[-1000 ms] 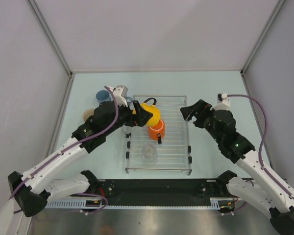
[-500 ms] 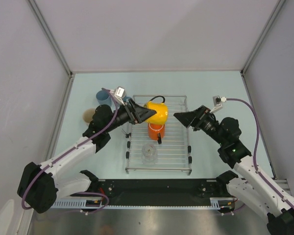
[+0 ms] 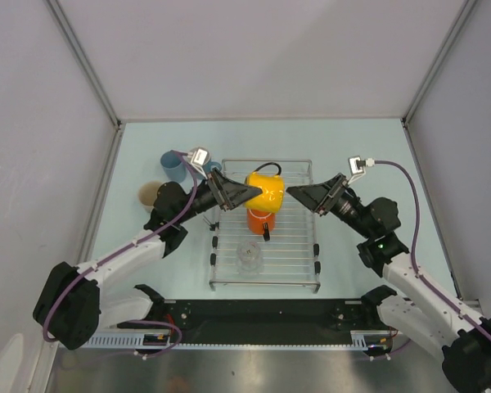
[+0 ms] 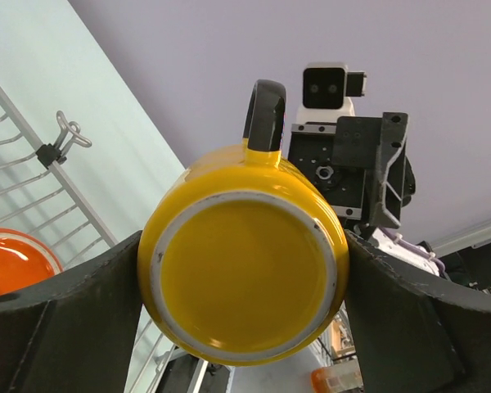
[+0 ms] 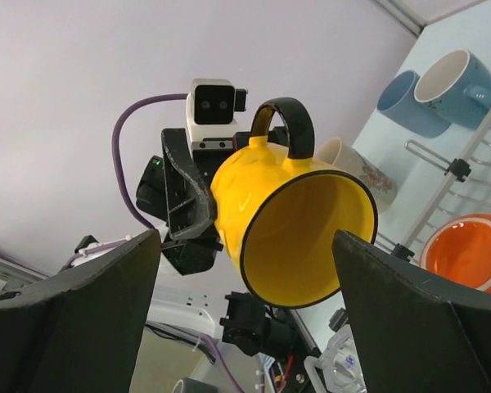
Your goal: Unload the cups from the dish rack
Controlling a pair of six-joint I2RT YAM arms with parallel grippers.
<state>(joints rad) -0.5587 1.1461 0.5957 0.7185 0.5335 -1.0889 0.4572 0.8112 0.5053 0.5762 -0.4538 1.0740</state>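
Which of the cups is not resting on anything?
The yellow cup: the left claw holds it sideways in the air, while the orange mug and clear glass sit on the dish rack.

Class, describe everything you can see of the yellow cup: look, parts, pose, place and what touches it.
The yellow cup is a glossy, ceramic-looking mug with a black loop handle, a yellow inside and a pale ring around its flat base. It lies on its side in the air above the dish rack, handle up, clamped near its base between the fingers of the left gripper. Its open mouth faces the right gripper, whose open fingers stand clear of it.
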